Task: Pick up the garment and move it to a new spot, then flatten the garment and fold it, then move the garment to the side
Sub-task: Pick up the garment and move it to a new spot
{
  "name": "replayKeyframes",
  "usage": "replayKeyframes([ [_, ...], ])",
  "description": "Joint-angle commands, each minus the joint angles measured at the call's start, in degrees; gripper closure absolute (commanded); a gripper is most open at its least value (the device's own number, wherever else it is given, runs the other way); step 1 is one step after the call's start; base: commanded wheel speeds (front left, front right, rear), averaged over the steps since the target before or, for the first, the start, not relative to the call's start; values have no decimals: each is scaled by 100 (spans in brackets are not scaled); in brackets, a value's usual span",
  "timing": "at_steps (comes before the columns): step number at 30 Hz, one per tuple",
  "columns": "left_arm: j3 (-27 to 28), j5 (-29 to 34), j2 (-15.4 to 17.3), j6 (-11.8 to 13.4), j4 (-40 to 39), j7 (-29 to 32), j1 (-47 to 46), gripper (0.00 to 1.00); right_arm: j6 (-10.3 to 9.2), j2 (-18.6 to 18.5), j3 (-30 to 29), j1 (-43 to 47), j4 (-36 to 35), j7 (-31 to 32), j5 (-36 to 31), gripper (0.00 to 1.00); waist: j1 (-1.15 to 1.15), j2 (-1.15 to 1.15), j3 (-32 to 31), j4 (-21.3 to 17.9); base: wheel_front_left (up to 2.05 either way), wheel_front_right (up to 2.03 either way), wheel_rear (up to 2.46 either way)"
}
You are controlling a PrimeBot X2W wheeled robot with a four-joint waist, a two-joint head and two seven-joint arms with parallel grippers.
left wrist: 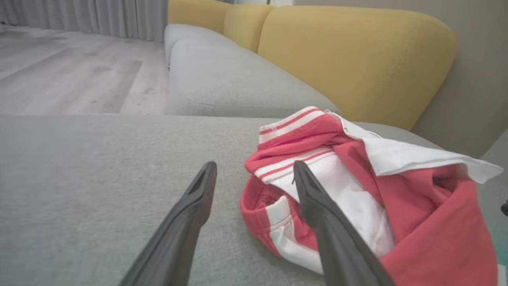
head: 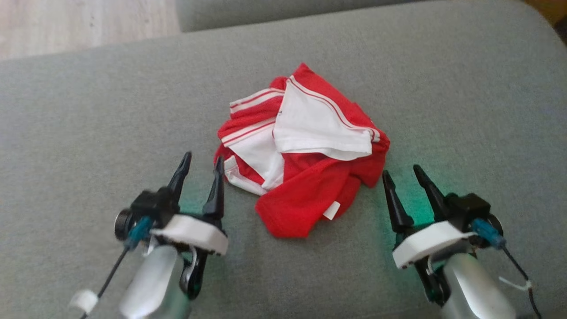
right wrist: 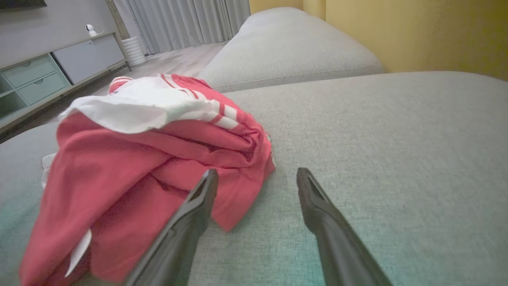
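A crumpled red and white garment with striped trim lies bunched in the middle of the grey sofa seat. My left gripper stands open just off the heap's left edge, its right finger close against the cloth. In the left wrist view the garment lies to the right of the left gripper. My right gripper stands open a little off the heap's lower right corner, with nothing between its fingers. The right wrist view has the garment to the left of the right gripper.
Yellow backrest cushions rise behind the seat. A second grey seat cushion adjoins it. Pale wood floor lies beyond the seat's far left edge. A low cabinet with drawers stands across the room by curtains.
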Motion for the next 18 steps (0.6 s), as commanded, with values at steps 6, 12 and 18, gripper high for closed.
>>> replayKeyframes([
  [6, -177, -110, 25, -84, 838, -47, -791, 0, -4, 18, 267, -341, -160, -21, 105, 0, -1, 0, 369, -320, 0, 0, 0],
  [12, -467, -67, 25, -43, 1776, -47, -1152, 0, -4, 13, 259, -385, -128, -21, 141, 0, -1, 0, 491, -414, 0, 0, 0],
  [18, -773, -92, 25, -62, 2161, -47, -1197, 100, -4, 14, 273, -367, -97, -21, 185, 0, -1, 0, 441, -334, 0, 0, 0],
])
